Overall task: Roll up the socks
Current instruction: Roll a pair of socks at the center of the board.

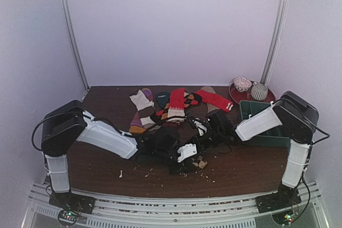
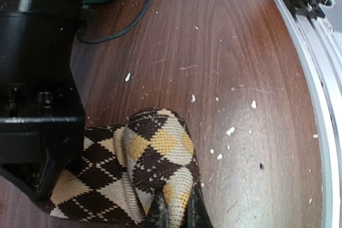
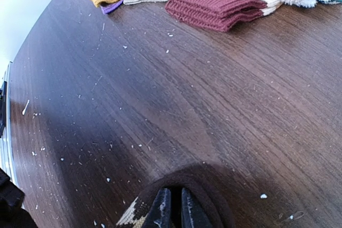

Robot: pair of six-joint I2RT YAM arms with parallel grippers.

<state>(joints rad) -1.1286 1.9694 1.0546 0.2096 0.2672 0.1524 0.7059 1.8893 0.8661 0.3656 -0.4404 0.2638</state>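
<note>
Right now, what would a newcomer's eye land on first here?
Mid-table, the left claw and right claw both pinch a brown argyle sock that is partly folded over. Behind them, a bright heap of socks, a red sock among them, lies toward the table's far edge.

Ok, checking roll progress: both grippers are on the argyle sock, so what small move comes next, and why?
Probably the left gripper should tuck its pinched fold over another turn. The argyle sock shows just one loose fold, the rest lying flat, while the right gripper appears shut on its brown end.
</note>
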